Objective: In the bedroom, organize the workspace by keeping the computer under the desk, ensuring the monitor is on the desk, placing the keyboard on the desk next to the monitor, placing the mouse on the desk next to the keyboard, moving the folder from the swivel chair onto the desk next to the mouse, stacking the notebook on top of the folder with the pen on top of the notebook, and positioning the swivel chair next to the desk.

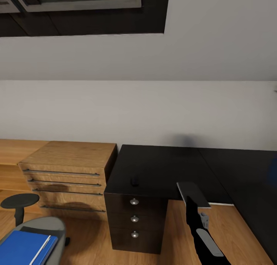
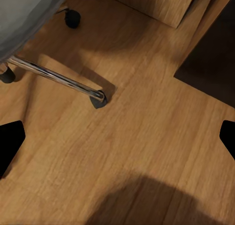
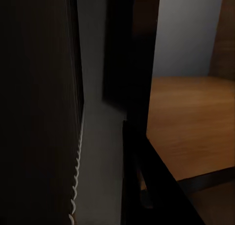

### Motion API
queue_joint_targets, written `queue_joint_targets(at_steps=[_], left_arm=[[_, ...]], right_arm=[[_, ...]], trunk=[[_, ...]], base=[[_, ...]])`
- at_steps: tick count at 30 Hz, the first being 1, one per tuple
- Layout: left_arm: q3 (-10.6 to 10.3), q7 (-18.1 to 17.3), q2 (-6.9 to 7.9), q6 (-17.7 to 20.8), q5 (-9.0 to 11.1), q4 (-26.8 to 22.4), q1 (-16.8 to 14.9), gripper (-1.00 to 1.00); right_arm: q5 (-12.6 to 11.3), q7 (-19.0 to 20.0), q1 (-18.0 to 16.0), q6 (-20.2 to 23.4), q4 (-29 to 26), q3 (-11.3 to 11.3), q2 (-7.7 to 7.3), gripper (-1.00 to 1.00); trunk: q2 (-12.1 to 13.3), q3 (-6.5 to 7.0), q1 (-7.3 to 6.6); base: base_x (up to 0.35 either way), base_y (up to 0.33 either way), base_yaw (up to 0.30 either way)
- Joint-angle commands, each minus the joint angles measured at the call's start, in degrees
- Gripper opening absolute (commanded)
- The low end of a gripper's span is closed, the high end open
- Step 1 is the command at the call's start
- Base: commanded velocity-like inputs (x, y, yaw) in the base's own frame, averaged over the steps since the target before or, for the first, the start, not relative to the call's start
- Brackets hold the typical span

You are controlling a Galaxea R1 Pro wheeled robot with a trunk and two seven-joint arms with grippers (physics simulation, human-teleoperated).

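One notebook [image 1: 193,192] gripped in the closed right hand [image 1: 191,205], over the tabletop [image 1: 161,169] front edge; left hand [image 2: 119,139] spread open.
Likely light and stiff; a thin edge hold may pivot, so pinch deeper, away from the spiral.

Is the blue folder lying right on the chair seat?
Touching. The head view shows the folder flat on the swivel chair seat, no gap visible.

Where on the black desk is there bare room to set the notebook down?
Most of the desk top is bare. The widest free patch runs from the mouse back to the wall and rightward across the corner. The near edge is tighter: the mouse sits above the drawer unit, and the right gripper holds the notebook over it.
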Motion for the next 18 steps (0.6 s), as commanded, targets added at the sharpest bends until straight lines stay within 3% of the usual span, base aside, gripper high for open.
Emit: queue_joint_targets(at_steps=[1, 4, 15, 18], left_arm=[[-0.4, -0.3, 0.02, -0.2, 0.6, 0.1, 0.0, 1.00], [-0.4, -0.3, 0.02, -0.2, 0.6, 0.1, 0.0, 1.00], [-0.5, -0.3, 0.02, -0.2, 0.6, 0.1, 0.0, 1.00], [-0.6, -0.3, 0.02, -0.2, 0.6, 0.1, 0.0, 1.00]], right_arm=[[-0.6, 0.3, 0.0, 0.0, 0.0, -0.1, 0.04, -1.00], [-0.6, 0.3, 0.0, 0.0, 0.0, 0.0, 0.04, -1.00], [-0.5, 0.3, 0.0, -0.1, 0.0, -0.1, 0.04, -1.00], [-0.5, 0.3, 0.0, -0.1, 0.0, -0.1, 0.04, -1.00]], trunk=[[-0.4, -0.24, 0.22], [-1.7, -0.78, 0.88], [-1.7, -0.78, 0.88], [-1.7, -0.78, 0.88]], base=[[0.000, 0.000, 0.000], [0.000, 0.000, 0.000], [0.005, 0.000, 0.000], [0.173, 0.000, 0.000]])
